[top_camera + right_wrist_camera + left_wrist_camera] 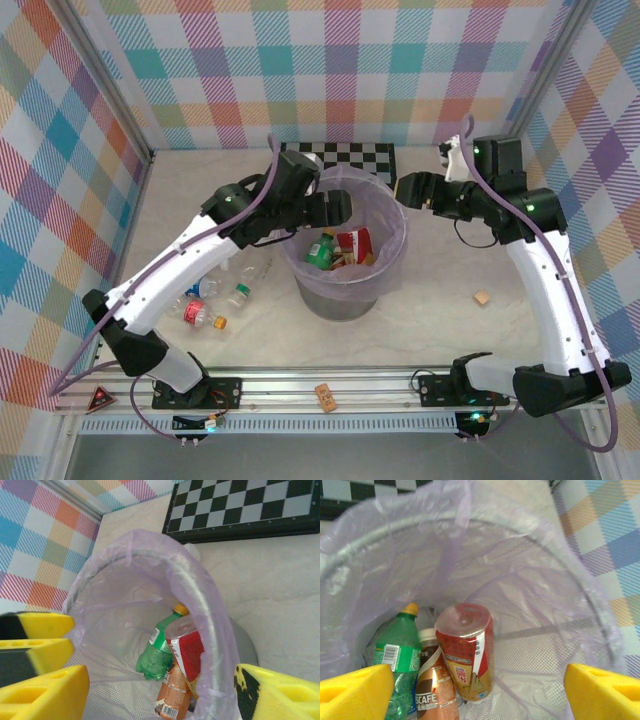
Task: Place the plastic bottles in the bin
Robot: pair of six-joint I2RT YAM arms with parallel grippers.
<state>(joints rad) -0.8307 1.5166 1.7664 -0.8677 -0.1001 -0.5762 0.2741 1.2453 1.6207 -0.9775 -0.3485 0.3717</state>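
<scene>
The bin [395,215], a grey bucket lined with a lavender bag, stands mid-table. Inside lie a green bottle [395,655], a brown coffee bottle [435,690] and a red-labelled can [467,650], bottom up. My left gripper [335,208] hovers over the bin's left rim [380,540], open and empty [477,695]. My right gripper [408,188] hangs by the right rim [200,600], open with nothing between its fingers [160,692]; below it are the green bottle [160,650] and the red-labelled can [187,650]. Several plastic bottles [205,300] lie on the table left of the bin.
A black-and-white checkerboard [345,155] lies behind the bin. A small tan block [482,298] sits on the table to the right. Plaid walls close in the table on three sides. An orange piece [325,397] rests on the front rail.
</scene>
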